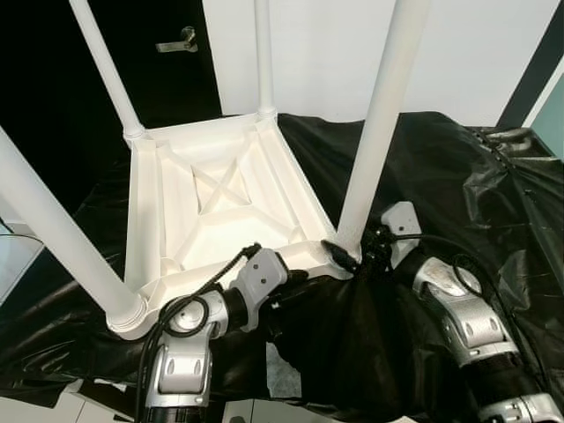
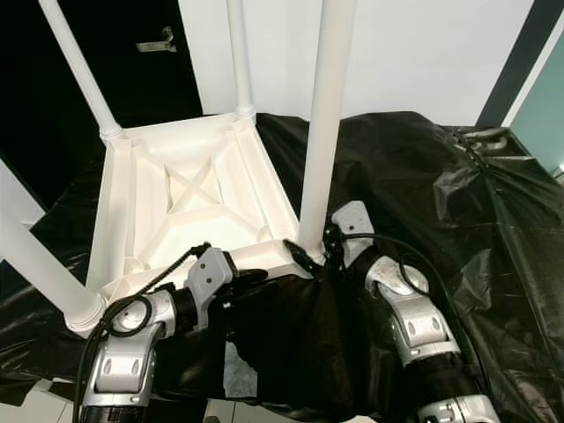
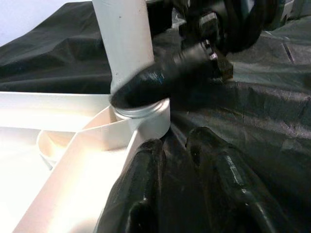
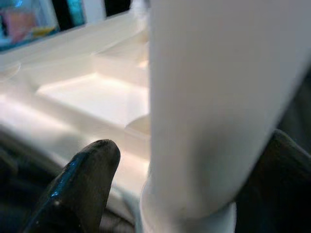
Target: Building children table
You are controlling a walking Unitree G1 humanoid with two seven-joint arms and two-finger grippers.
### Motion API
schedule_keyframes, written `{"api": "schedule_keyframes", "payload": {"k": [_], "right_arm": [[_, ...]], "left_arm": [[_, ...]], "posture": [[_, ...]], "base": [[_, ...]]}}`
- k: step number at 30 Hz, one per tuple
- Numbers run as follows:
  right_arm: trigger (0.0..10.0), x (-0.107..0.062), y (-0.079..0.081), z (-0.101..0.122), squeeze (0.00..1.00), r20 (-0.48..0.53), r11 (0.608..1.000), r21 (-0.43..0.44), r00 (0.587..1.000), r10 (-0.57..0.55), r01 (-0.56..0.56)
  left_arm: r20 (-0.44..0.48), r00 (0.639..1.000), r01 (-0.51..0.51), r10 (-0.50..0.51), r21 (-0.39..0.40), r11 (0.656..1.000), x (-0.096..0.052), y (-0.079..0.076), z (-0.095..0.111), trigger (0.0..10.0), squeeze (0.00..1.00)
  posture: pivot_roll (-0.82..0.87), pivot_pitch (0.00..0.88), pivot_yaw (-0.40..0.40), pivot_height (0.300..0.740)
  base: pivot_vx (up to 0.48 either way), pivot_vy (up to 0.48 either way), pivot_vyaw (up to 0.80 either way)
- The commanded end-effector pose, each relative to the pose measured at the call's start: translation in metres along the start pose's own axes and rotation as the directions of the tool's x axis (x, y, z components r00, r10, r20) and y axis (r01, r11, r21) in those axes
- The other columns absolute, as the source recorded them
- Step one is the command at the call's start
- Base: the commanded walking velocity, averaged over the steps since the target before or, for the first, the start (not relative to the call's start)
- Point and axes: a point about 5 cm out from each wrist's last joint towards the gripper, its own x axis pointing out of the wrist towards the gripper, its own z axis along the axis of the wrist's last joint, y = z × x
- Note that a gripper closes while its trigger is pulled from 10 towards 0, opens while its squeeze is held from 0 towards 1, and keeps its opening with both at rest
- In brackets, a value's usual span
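The upturned white table top (image 1: 211,207) is seen lying on the black sheet (image 1: 458,176), 4 legs up. The near-right leg (image 1: 374,132) is flanked at its socket by the open right gripper (image 4: 160,194), fingers straddling it. Beside that corner, the left gripper (image 3: 180,194) is held nearly closed, empty. Seating this leg is judged underway; firm twisting is called for next.

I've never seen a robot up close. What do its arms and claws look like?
Both arms are built of rounded silver metal shells joined by black collars, the left arm and the right arm alike. Loose black cables loop along the outside of each. Each ends in a claw of two long, glossy black fingers with rounded tips, the left claw and the right claw. I can't make out any markings.
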Motion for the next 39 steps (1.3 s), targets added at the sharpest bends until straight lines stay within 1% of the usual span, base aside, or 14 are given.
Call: {"api": "schedule_keyframes", "payload": {"k": [1,9,14,15,16,22,23,25,28,30,34,35,37,39], "right_arm": [[0.0,0.001,-0.001,-0.003,0.00,-0.012,0.999,-0.022,0.999,0.032,-0.032],[0.0,-0.004,-0.003,-0.010,0.00,-0.031,0.999,0.004,0.999,0.045,-0.045],[0.3,-0.007,-0.003,-0.013,0.00,-0.030,0.999,0.036,0.999,-0.034,0.035],[9.1,-0.007,-0.003,-0.013,0.00,-0.032,0.997,0.041,0.998,-0.058,0.059],[10.0,-0.007,-0.004,-0.013,0.00,-0.033,0.996,0.044,0.997,-0.073,0.075],[10.0,-0.005,0.004,-0.010,0.00,-0.030,0.966,0.076,0.969,-0.246,0.248],[10.0,-0.005,0.006,-0.010,0.00,-0.047,0.932,0.108,0.938,-0.342,0.345],[10.0,-0.005,0.006,-0.010,0.00,-0.054,0.922,0.115,0.930,-0.365,0.369],[10.0,-0.003,0.014,-0.010,0.00,-0.077,0.851,0.134,0.862,-0.502,0.508],[10.0,-0.002,0.018,-0.009,0.00,-0.085,0.826,0.139,0.837,-0.540,0.547],[10.0,0.004,0.027,-0.005,0.00,-0.114,0.747,0.188,0.770,-0.628,0.637],[10.0,0.005,0.029,-0.004,0.00,-0.120,0.738,0.195,0.763,-0.636,0.646],[10.0,0.010,0.035,0.000,0.00,-0.098,0.774,0.196,0.797,-0.595,0.602],[10.0,0.009,0.034,0.001,0.00,-0.085,0.781,0.197,0.803,-0.589,0.593]], "left_arm": [[-0.010,0.963,-0.269,0.270,0.005,0.963,-0.001,0.014,-0.001,10.0,0.00],[-0.015,0.959,-0.283,0.283,0.002,0.959,-0.003,0.016,-0.002,10.0,0.00],[-0.011,0.959,-0.284,0.284,0.000,0.959,-0.002,0.016,-0.001,10.0,0.00],[-0.010,0.959,-0.284,0.284,-0.002,0.959,-0.002,0.016,-0.001,10.0,0.00],[-0.009,0.959,-0.283,0.283,-0.003,0.959,-0.001,0.016,-0.001,10.0,0.00],[-0.005,0.959,-0.282,0.282,-0.006,0.959,0.000,0.017,-0.001,10.0,0.00],[-0.004,0.959,-0.284,0.284,-0.007,0.959,0.000,0.017,-0.001,10.0,0.00],[-0.004,0.959,-0.284,0.284,-0.006,0.959,0.000,0.017,-0.001,10.0,0.00],[-0.003,0.958,-0.286,0.286,-0.006,0.958,0.000,0.017,-0.001,10.0,0.00],[-0.002,0.958,-0.288,0.288,-0.008,0.958,0.000,0.017,0.000,10.0,0.00],[0.001,0.958,-0.288,0.288,-0.008,0.958,0.001,0.017,0.001,10.0,0.00],[0.001,0.958,-0.287,0.287,-0.009,0.958,0.001,0.016,0.001,10.0,0.00],[0.001,0.958,-0.288,0.288,-0.011,0.958,0.002,0.016,0.001,10.0,0.00],[0.001,0.958,-0.285,0.285,-0.013,0.958,0.002,0.015,0.001,10.0,0.00]], "posture": [[0.07,0.000,0.013,0.740],[0.07,0.000,0.011,0.740],[0.06,0.000,0.012,0.740],[0.06,0.000,0.011,0.740],[0.06,0.000,0.011,0.740],[0.05,0.000,0.008,0.740],[0.05,0.000,0.007,0.740],[0.05,0.000,0.007,0.740],[0.05,0.000,0.005,0.740],[0.05,0.000,0.006,0.740],[0.05,0.000,0.003,0.740],[0.05,0.000,0.003,0.740],[0.05,0.000,0.008,0.740],[0.04,0.000,0.009,0.740]], "base": [[0.000,0.000,0.00],[0.000,0.000,0.00],[0.000,0.000,0.00],[0.000,0.000,0.00],[0.000,0.000,0.00],[0.000,0.000,0.00],[0.000,0.000,0.00],[0.000,0.000,0.00],[0.000,0.000,0.00],[0.000,0.000,0.00],[0.000,0.000,0.00],[0.000,0.000,0.00],[0.000,0.000,0.00],[0.000,0.000,0.00]]}}
